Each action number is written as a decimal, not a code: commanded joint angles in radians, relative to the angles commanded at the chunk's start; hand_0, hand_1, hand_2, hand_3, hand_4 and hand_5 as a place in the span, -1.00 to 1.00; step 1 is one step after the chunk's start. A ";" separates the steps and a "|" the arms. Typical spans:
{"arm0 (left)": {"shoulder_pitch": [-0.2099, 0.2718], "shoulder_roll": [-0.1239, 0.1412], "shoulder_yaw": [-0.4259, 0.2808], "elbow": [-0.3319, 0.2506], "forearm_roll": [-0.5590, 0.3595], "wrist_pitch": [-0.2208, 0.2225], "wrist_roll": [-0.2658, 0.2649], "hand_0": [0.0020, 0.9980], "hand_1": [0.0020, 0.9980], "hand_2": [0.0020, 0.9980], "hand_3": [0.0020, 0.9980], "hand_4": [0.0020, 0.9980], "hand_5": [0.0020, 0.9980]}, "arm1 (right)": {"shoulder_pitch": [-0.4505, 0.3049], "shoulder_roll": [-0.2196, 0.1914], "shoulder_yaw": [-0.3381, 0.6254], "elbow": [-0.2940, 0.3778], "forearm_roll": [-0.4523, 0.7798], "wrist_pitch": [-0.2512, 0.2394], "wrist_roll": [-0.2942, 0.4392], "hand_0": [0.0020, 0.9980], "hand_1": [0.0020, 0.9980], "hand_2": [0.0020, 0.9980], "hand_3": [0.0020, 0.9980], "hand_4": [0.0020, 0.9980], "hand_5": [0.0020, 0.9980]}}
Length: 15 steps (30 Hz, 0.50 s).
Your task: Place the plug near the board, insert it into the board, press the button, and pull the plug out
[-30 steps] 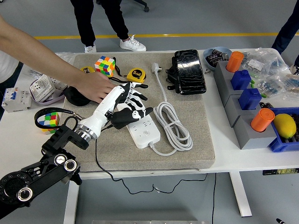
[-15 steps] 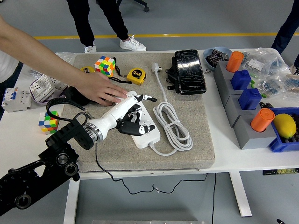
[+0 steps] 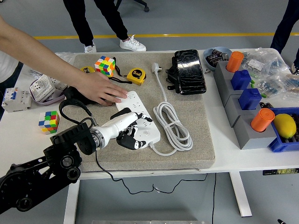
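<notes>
One white rectangular power strip [image 3: 138, 119] is lying on the grey felt mat [image 3: 187, 149] that is covering the middle of the white bench [image 3: 224, 161], and everything else is placed around that strip. The left robot hand [image 3: 127, 131], white with black finger joints, is resting on the strip's near end with one finger reaching out over the strip, and just beyond the hand is a black plug [image 3: 130, 140], which is sitting against the strip's near left edge; whether the plug is seated in a socket cannot be told. A person's hand [image 3: 100, 88] is pressing flat on the strip's far end. One coiled white cable [image 3: 172, 125] is lying just right of the strip, its one white plug [image 3: 156, 68] stretching away beyond it.

Two multicoloured puzzle cubes are showing: one [image 3: 105, 65] beyond the strip on the mat, one [image 3: 49, 121] well to its left on the bare bench. One yellow tape measure [image 3: 136, 74] is sitting just beyond the strip. One black wrapped block [image 3: 189, 71] is lying further right. Far right of the strip, two orange cylinders [image 3: 261, 119] and two blue blocks [image 3: 250, 98] are standing in grey holders, with one yellow lemon [image 3: 285, 125] in a blue tray.
</notes>
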 joint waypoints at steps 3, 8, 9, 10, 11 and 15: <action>-0.005 -0.002 0.015 0.016 0.000 -0.010 0.010 -0.88 -0.94 -0.75 0.66 0.49 -1.00 | 0.000 0.000 0.002 0.000 -0.001 0.000 0.000 0.15 0.28 0.21 0.08 0.86 -0.06; -0.010 -0.002 0.027 0.030 -0.013 -0.021 0.014 -0.88 -0.94 -0.75 0.66 0.49 -1.00 | 0.000 0.000 0.005 0.000 -0.001 0.000 0.000 0.15 0.28 0.21 0.08 0.86 -0.06; -0.011 -0.002 0.028 0.032 -0.014 -0.022 0.014 -0.88 -0.94 -0.75 0.65 0.50 -1.00 | 0.000 0.000 0.006 0.000 -0.001 0.000 0.000 0.15 0.28 0.21 0.08 0.86 -0.06; -0.012 -0.003 0.030 0.035 -0.016 -0.023 0.017 -0.88 -0.94 -0.75 0.65 0.50 -1.00 | 0.000 0.000 0.006 0.000 -0.001 0.000 0.000 0.15 0.28 0.21 0.08 0.86 -0.06; -0.013 -0.004 0.031 0.037 -0.020 -0.025 0.017 -0.88 -0.94 -0.75 0.65 0.50 -1.00 | 0.000 -0.001 0.006 0.000 -0.001 0.000 0.000 0.15 0.28 0.21 0.08 0.86 -0.06; -0.013 -0.005 0.034 0.047 -0.027 -0.026 0.015 -0.88 -0.94 -0.75 0.65 0.50 -1.00 | 0.000 -0.001 0.007 0.000 -0.002 0.000 0.000 0.15 0.28 0.21 0.08 0.86 -0.06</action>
